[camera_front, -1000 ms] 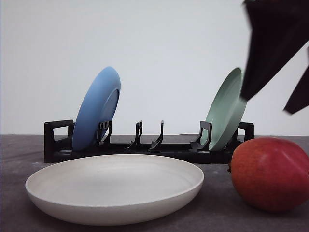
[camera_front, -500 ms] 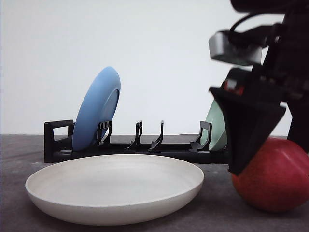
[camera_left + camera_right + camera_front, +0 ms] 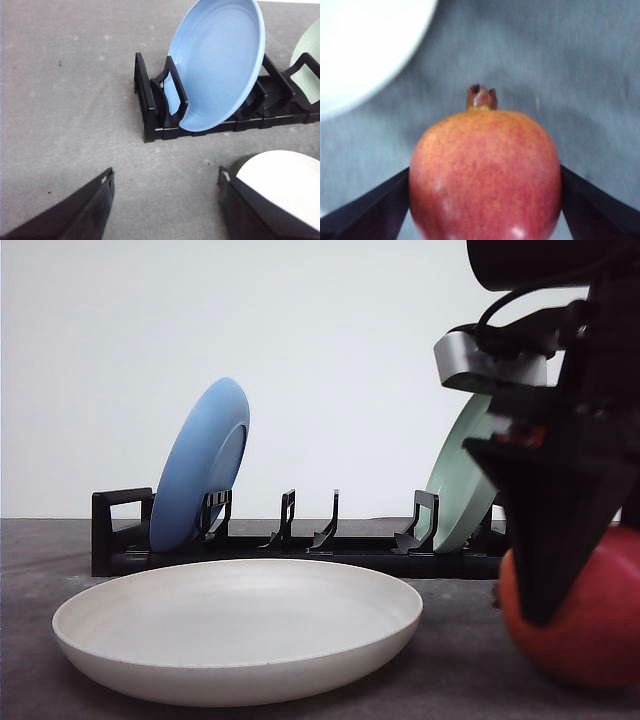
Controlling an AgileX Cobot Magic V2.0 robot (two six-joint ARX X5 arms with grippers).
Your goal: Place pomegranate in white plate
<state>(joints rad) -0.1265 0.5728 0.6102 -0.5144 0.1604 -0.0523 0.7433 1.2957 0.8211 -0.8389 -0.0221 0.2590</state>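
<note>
The red pomegranate (image 3: 600, 630) rests on the grey table at the front right, to the right of the white plate (image 3: 240, 682) and apart from it. My right gripper (image 3: 485, 172) has come down over the fruit. It is closed around the fruit, and a black finger (image 3: 545, 530) stands in front of it. In the right wrist view the pomegranate (image 3: 485, 150) sits between both fingers, its crown pointing away, with the white plate (image 3: 365, 45) beyond it. My left gripper (image 3: 165, 200) hangs open over bare table with nothing between its fingers, beside the white plate (image 3: 285, 175).
A black dish rack (image 3: 300, 545) runs along the back of the table. A blue plate (image 3: 200, 465) stands upright in its left end and a pale green plate (image 3: 465, 475) in its right end. Grey table (image 3: 70, 100) lies to the left of the rack.
My right arm dropped from the upper right down onto the pomegranate, so its fingers now flank the fruit. The fruit shifted slightly to the right. The plates stayed put.
</note>
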